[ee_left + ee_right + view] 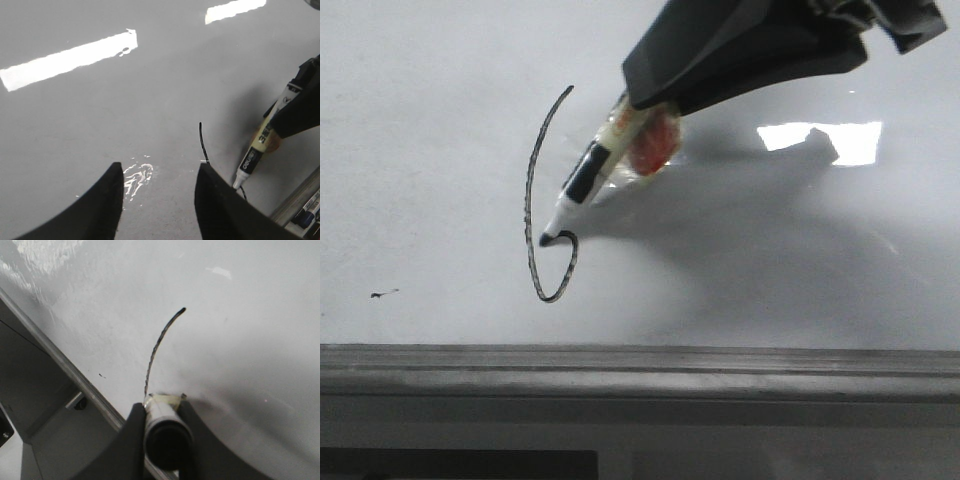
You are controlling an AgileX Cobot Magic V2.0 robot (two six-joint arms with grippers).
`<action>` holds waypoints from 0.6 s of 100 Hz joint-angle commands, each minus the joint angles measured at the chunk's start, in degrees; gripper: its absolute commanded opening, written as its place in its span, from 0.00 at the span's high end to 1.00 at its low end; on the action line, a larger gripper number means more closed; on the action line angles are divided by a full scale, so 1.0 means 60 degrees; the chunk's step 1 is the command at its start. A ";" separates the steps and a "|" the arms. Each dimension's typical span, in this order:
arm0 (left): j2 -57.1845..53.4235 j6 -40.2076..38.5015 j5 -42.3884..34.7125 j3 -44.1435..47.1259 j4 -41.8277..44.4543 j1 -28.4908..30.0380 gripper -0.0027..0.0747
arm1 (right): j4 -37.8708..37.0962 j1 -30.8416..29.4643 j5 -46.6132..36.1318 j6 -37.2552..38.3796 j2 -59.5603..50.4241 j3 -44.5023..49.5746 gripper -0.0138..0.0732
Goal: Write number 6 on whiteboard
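The number 6 (532, 190) is a thin black stroke on the whiteboard (440, 150), a long curved stem ending in a small loop near the board's front edge. My right gripper (655, 105) is shut on a white marker (582, 182), and the marker's tip touches the board at the loop's end. The stem also shows in the right wrist view (157, 347) above the marker's end (167, 432), and in the left wrist view (201, 142) beside the marker (255, 155). My left gripper (159, 182) is open and empty just above the board.
The whiteboard's dark grey metal frame edge (640, 365) runs along the front. A tiny black ink dash (383, 294) lies at the front left. Bright rectangular light reflections (830, 140) sit on the board at the right. A white smear (137, 177) lies between the left fingers.
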 commanded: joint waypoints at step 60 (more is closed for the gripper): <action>0.2205 0.2432 -0.1597 -0.0077 -0.1879 -0.2854 0.57 | -0.0481 0.1473 -0.0392 -0.0185 -0.1096 -0.0263 0.91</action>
